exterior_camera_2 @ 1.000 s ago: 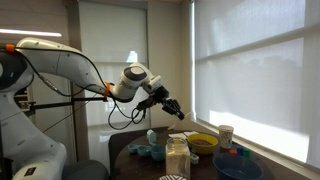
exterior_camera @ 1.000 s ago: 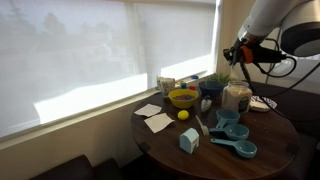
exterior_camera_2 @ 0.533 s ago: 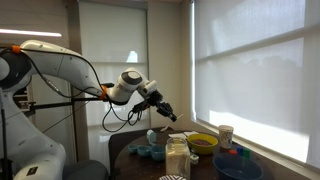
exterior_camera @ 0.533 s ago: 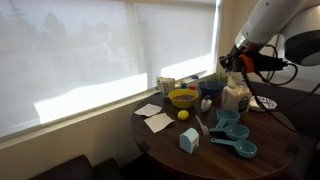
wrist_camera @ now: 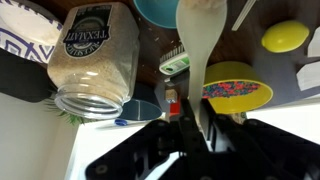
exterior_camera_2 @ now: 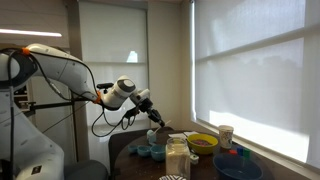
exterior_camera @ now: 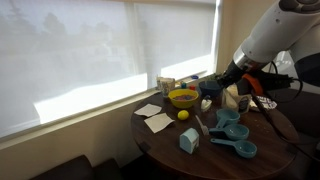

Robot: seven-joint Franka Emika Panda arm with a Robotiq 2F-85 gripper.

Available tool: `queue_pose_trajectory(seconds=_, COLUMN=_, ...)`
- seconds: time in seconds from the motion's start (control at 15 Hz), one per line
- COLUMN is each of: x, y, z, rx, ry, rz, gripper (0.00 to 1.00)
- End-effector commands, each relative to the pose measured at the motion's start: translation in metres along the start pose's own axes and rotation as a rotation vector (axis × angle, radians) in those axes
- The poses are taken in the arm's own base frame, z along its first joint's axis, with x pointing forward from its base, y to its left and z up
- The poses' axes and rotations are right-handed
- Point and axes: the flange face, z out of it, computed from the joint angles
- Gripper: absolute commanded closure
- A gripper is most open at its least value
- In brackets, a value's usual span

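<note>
**Pincer grips a white spoon above the desk**

The pincer (wrist_camera: 193,125) is pinched on the handle of a long white plastic spoon (wrist_camera: 203,45). It holds the spoon in the air over the round dark wooden desk (exterior_camera: 165,140). In the wrist view, the spoon lies between a clear glass jar of grain (wrist_camera: 95,60) and a yellow bowl (wrist_camera: 262,97). A yellow lemon (wrist_camera: 285,36) sits near the bowl.

White spoon (wrist_camera: 203,50); yellow bowl (exterior_camera: 183,98), lemon (wrist_camera: 285,36); teal meas. cups (exterior_camera: 240,148); beige-filled jar (wrist_camera: 92,60).
</note>
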Motion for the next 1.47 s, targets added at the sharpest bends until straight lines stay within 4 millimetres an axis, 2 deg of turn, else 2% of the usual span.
queue_pose_trajectory(seconds=0.0, x=-0.025, y=-0.011, z=0.002, rx=0.032, ry=-0.037, rz=-0.084, gripper=0.97)
queue_pose_trajectory(seconds=0.13, x=-0.032, y=-0.012, z=0.004, rx=0.029, ry=-0.037, rz=-0.097, gripper=0.97)
queue_pose_trajectory(seconds=0.2, x=-0.026, y=-0.009, z=0.003, rx=0.008, ry=-0.018, rz=-0.08, gripper=0.87)
queue_pose_trajectory(seconds=0.47, x=-0.03, y=-0.01, z=0.005, rx=0.006, ry=-0.021, rz=-0.09, gripper=0.87)
queue_pose_trajectory(seconds=0.53, x=-0.03, y=-0.01, z=0.005, rx=0.006, ry=-0.021, rz=-0.09, gripper=0.97)
queue_pose_trajectory(seconds=1.07, x=-0.064, y=-0.013, z=0.006, rx=-0.018, ry=0.067, rz=-0.164, gripper=0.97)
queue_pose_trajectory(seconds=1.4, x=-0.078, y=-0.017, z=0.007, rx=-0.039, ry=0.138, rz=-0.164, gripper=0.97)
